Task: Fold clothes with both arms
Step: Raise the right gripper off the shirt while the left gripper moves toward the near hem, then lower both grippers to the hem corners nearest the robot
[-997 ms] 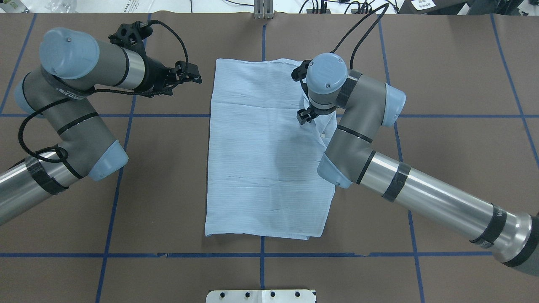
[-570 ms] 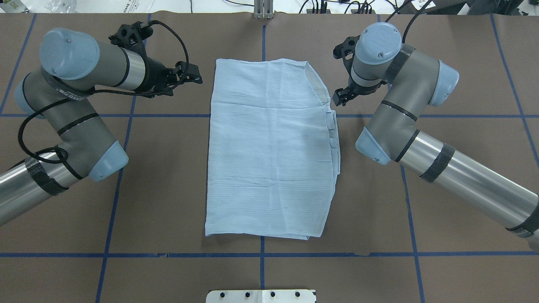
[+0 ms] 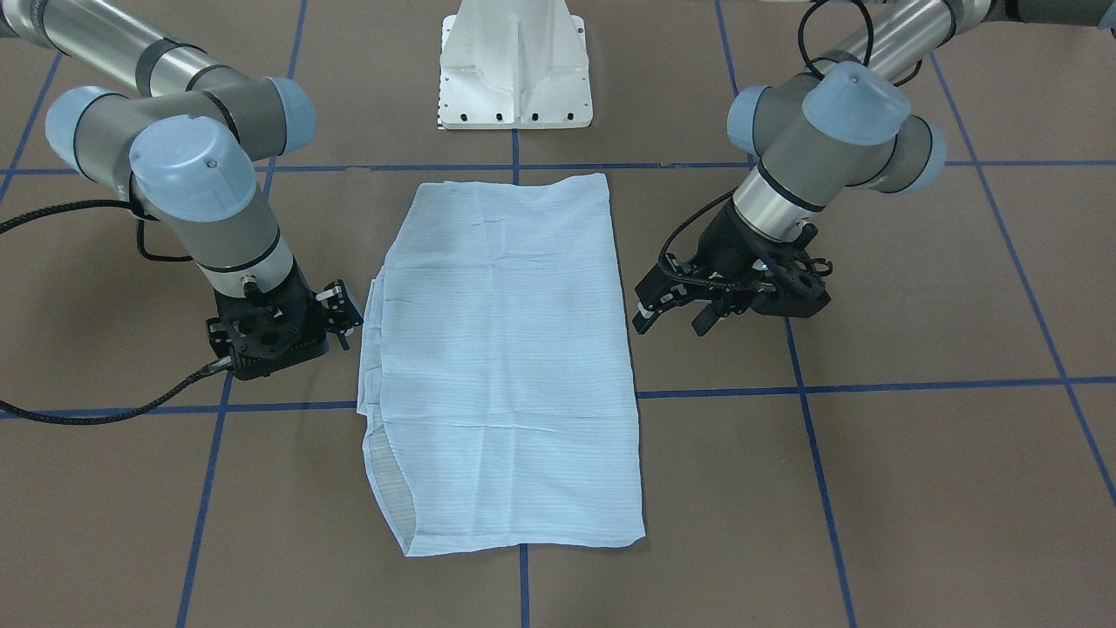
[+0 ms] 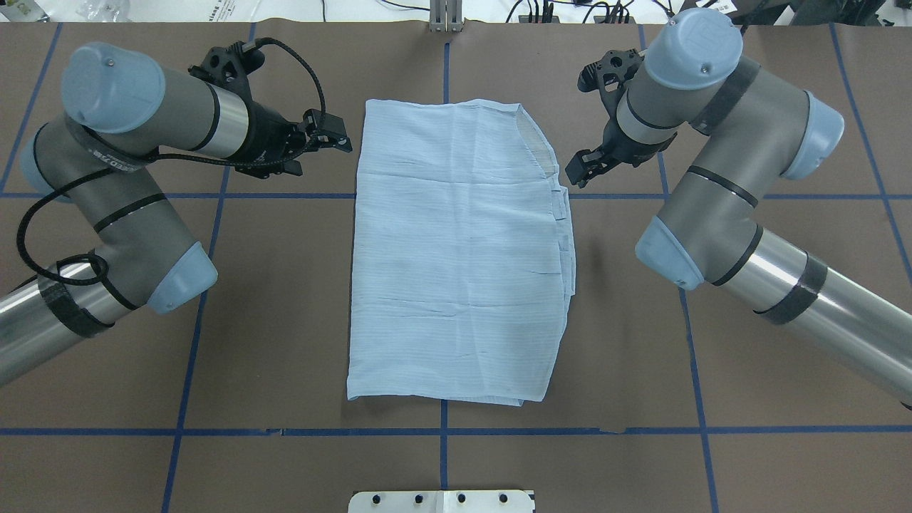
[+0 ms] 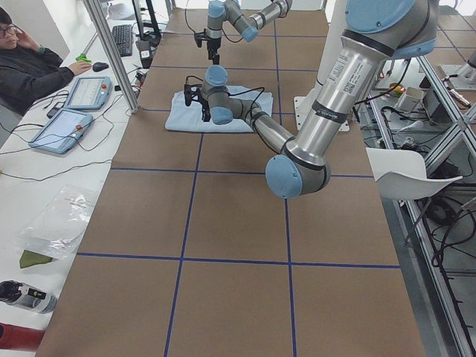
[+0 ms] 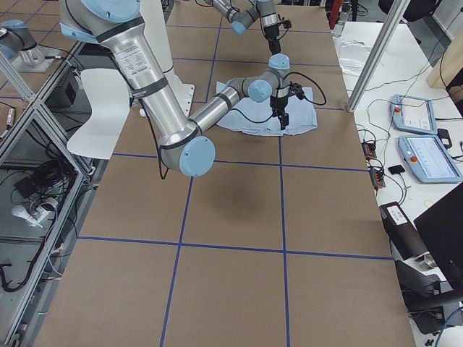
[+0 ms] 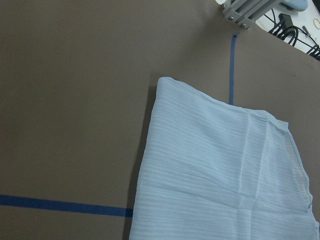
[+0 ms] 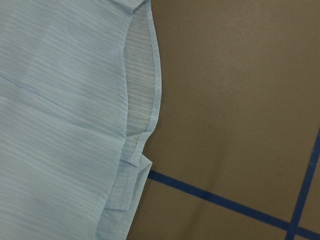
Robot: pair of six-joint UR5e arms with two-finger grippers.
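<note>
The light-blue striped shirt [image 4: 456,256] lies folded into a tall flat rectangle mid-table, also in the front view [image 3: 506,366]. Along its right edge, layered hems stick out slightly [image 8: 137,125]. My left gripper [image 4: 340,140] hovers just off the shirt's far left corner, open and empty; the front view shows its fingers apart [image 3: 671,316]. Beside the far right edge my right gripper [image 4: 579,173] points down, open, holding nothing [image 3: 343,310]. Both wrist views show cloth [image 7: 215,170] and brown table.
Blue tape lines [image 4: 442,431] grid the brown table cover. The white pedestal base [image 3: 514,70] stands behind the shirt's near end. A metal post [image 4: 445,14] sits at the far edge. A person [image 5: 30,67] sits at a side desk with tablets.
My right gripper, earlier over the shirt's upper right part, has drawn back to the right and off the cloth. The left gripper has shifted slightly toward the shirt. The shirt lies still.
</note>
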